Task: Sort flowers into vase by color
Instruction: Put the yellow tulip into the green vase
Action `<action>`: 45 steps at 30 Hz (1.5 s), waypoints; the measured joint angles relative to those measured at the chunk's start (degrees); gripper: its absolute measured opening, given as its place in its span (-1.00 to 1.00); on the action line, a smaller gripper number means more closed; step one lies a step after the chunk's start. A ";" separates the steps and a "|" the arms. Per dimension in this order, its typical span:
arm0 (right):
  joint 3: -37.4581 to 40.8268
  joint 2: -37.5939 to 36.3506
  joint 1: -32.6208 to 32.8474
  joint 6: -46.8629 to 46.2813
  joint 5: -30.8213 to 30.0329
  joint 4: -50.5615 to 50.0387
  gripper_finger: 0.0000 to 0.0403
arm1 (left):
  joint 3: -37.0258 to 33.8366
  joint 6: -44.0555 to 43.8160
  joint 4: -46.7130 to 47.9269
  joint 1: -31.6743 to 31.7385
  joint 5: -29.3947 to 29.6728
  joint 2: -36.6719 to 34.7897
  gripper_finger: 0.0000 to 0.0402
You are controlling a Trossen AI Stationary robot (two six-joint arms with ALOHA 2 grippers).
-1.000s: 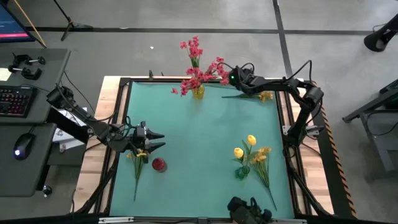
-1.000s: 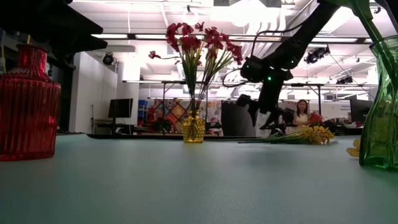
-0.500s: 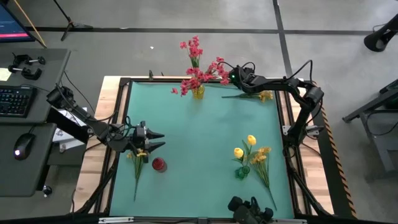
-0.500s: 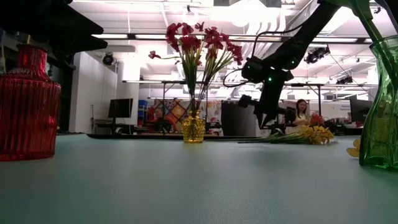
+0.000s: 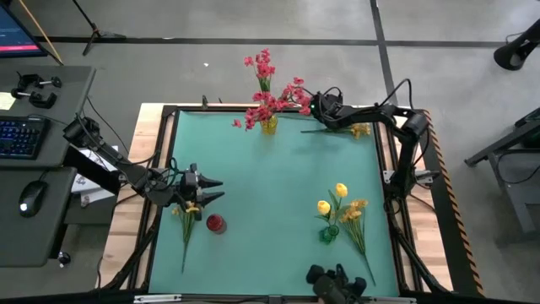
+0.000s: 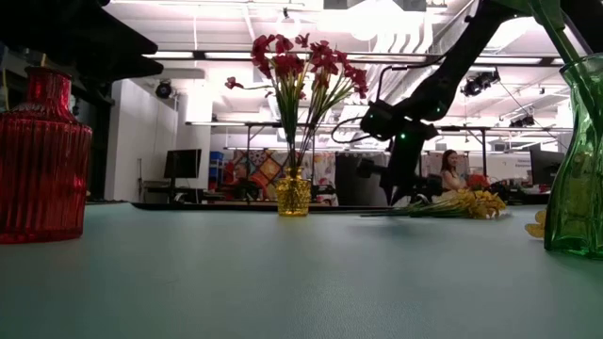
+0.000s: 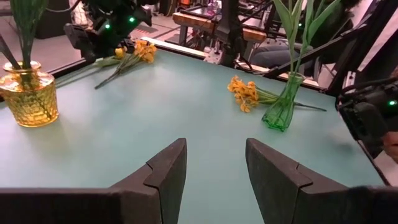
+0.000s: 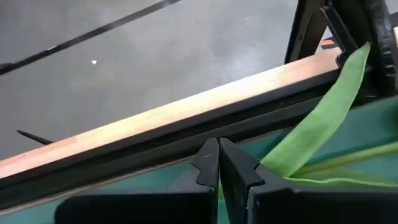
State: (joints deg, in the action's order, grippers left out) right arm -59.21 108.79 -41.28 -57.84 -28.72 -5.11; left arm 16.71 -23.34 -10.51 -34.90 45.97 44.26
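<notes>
floor: grey concrete, dark seam lines | table: green top, wood rim | desk beside it: keyboard, mouse | ceiling lights: bright, overhead | far back: benches, black monitor, seated person
</notes>
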 joint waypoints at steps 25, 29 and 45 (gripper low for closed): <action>-0.12 -0.93 -0.97 7.15 11.02 -10.80 -1.00 | 0.00 -1.59 -0.06 0.01 0.27 0.01 -0.24; 0.02 -2.53 -0.02 8.83 10.83 -14.45 -1.00 | 0.00 -1.59 -0.06 -0.01 0.27 0.00 -0.24; 0.06 -11.60 2.22 7.29 10.25 -18.89 -0.90 | 0.00 -2.30 -0.04 0.00 0.29 -0.01 -0.24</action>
State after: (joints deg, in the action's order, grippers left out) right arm -59.16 97.19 -39.06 -50.55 -18.46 -24.01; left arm 16.71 -25.64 -10.55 -34.91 46.26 44.25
